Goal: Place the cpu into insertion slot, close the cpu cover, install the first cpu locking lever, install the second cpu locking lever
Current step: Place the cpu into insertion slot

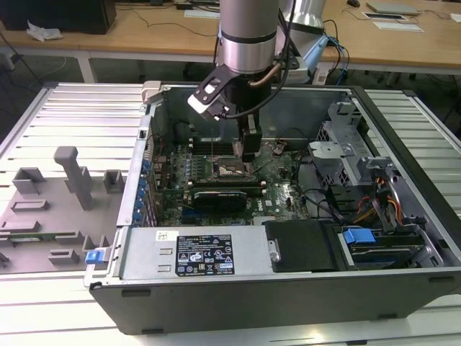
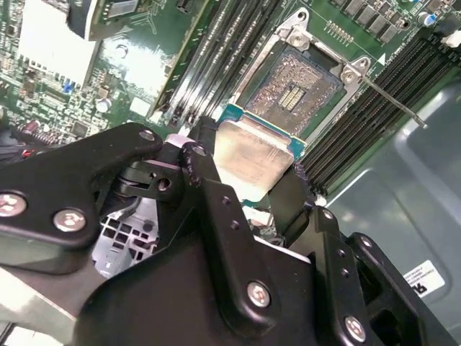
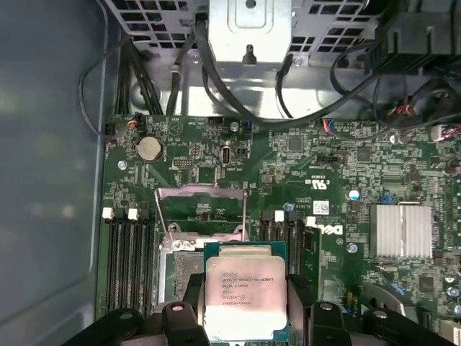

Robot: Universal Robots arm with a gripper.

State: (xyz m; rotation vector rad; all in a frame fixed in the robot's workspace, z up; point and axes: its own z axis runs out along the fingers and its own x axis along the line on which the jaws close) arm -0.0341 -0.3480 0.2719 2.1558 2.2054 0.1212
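My gripper [image 1: 248,160] hangs inside the open computer case, shut on the cpu [image 3: 246,299], a flat silver-topped square chip held by two opposite edges. In the second wrist view the cpu [image 2: 252,158] sits between the black fingers [image 2: 202,169], tilted a little and just short of the insertion slot [image 2: 294,90]. The slot is uncovered, with its dark pin field showing inside a silver rim. Its place on the green board is under the gripper, insertion slot [image 1: 230,170]. The cpu cover [image 3: 202,192] stands raised on the drive cage side of the slot [image 3: 184,267]. A thin locking lever [image 2: 392,107] sticks out free beside the slot.
Long memory slots [image 2: 216,50] flank the socket on both sides. A ribbed heat sink [image 3: 402,231], cables [image 3: 216,79] and a drive cage [image 1: 346,155] surround the board. A black card [image 1: 220,196] lies just in front of the socket. Grey fixtures [image 1: 75,176] stand on the table at the exterior view's left.
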